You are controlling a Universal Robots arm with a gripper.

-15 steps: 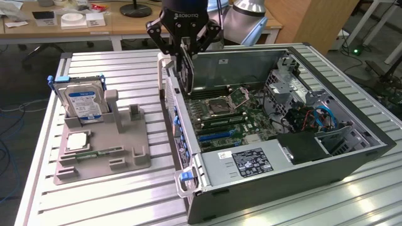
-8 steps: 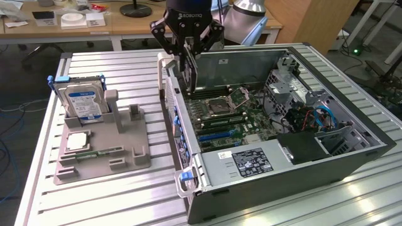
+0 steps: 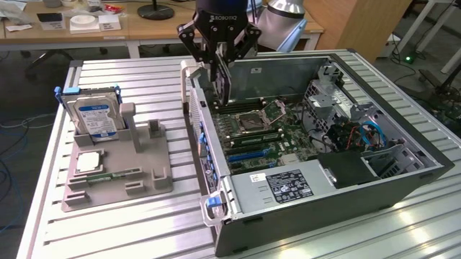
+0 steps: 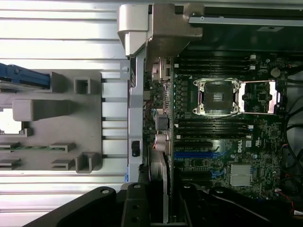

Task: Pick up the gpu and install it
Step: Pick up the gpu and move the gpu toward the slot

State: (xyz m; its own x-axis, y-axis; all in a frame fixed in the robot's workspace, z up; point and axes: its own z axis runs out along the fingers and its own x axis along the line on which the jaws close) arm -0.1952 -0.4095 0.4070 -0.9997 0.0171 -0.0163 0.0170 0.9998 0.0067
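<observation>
My gripper hangs over the far-left corner of the open computer case, shut on the gpu. The gpu is a thin dark card held on edge, its lower end well above the motherboard near the processor socket. In the wrist view the gpu shows edge-on with its pale bracket, between the black fingers of my gripper. It sits beside the case wall, close to the blue expansion slots. In the exterior view those blue expansion slots lie a little nearer the camera than the card.
A grey parts holder stands on the slatted table at the exterior view's left. It carries a hard drive with a blue label, a processor chip and a green memory stick. Drive cages and cables fill the case's right side.
</observation>
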